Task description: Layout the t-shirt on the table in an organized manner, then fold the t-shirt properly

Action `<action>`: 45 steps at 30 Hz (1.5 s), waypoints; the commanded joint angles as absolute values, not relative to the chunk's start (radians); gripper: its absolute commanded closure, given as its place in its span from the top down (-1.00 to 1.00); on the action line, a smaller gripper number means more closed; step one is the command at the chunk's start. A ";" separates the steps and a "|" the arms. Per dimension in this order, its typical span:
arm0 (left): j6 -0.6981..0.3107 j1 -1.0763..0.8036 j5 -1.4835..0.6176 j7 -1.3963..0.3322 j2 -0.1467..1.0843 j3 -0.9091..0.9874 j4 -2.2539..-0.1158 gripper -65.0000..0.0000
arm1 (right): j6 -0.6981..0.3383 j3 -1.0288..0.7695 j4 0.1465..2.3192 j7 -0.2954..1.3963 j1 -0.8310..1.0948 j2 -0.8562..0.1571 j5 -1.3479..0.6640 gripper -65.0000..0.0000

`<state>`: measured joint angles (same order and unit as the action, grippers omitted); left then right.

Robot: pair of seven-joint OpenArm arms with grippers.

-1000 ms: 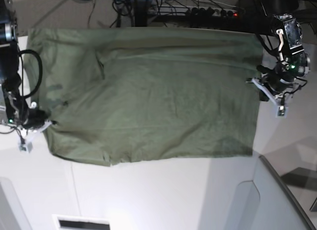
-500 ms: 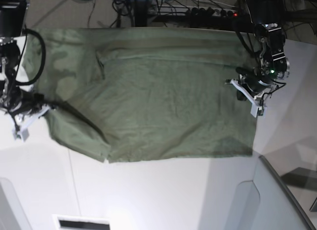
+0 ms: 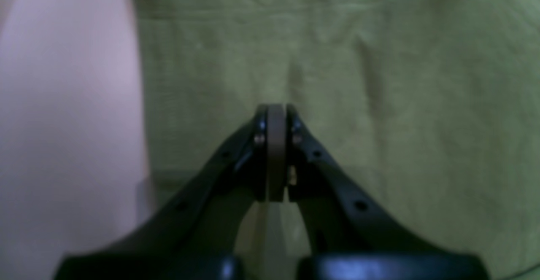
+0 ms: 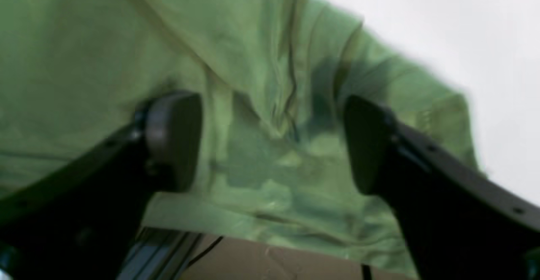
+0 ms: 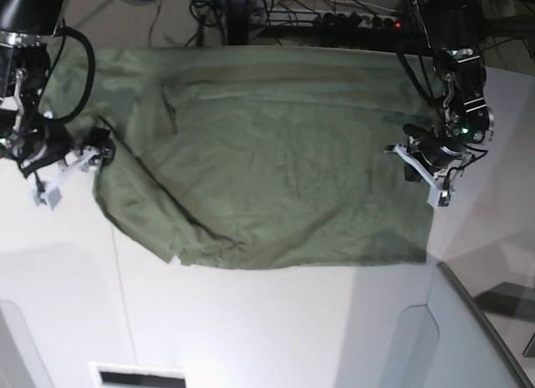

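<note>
The olive-green t-shirt (image 5: 292, 171) lies spread on the white table (image 5: 251, 329), with a diagonal fold along its lower-left part. My left gripper (image 5: 418, 172) hovers over the shirt's right edge. In the left wrist view it (image 3: 276, 115) is shut with pads together, above flat cloth (image 3: 379, 82) and beside bare table (image 3: 63, 103). My right gripper (image 5: 68, 175) is at the shirt's left edge. In the right wrist view it (image 4: 270, 145) is open, and rumpled cloth (image 4: 253, 60) shows between and beyond its fingers (image 4: 173, 141).
A grey angled panel (image 5: 468, 338) with a dark edge stands at the front right. Cables and a power strip (image 5: 351, 20) lie beyond the table's far edge. A dark slot (image 5: 138, 375) sits at the front edge.
My right gripper has moved toward the far edge and inward, and the shirt's lower-left edge has drawn in, forming a diagonal fold. My left gripper has moved from off the shirt to over its right edge.
</note>
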<state>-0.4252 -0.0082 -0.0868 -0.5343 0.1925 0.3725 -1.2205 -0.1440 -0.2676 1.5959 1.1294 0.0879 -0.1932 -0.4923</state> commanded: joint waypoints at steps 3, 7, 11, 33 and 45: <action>-0.427 -0.001 -0.097 -0.515 0.208 0.383 -1.234 -1.00 | -0.150 -0.260 1.666 1.084 0.027 -0.239 -0.504 0.46; -0.427 -0.005 -0.097 -0.515 0.216 0.378 -1.234 -1.00 | -0.150 -0.122 1.431 1.012 -0.170 -0.298 -0.504 0.32; -0.427 -0.007 -0.097 -0.515 0.214 0.383 -1.234 -1.00 | -0.150 0.065 1.109 0.897 -0.360 -0.325 -0.504 0.11; -0.427 -0.036 -0.099 -0.513 0.231 0.386 -1.236 -1.00 | -0.148 0.255 0.797 0.711 -0.484 -0.325 -0.504 -1.00; -0.427 -0.036 -0.099 -0.513 0.231 0.386 -1.234 -1.00 | -0.148 0.191 0.822 0.719 -0.495 -0.326 -0.504 -1.00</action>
<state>-0.4255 -0.0483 -0.0872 -0.5312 0.2188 0.3828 -1.2190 -0.1478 0.1955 0.8032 0.7357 -0.4599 -0.3103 -0.4976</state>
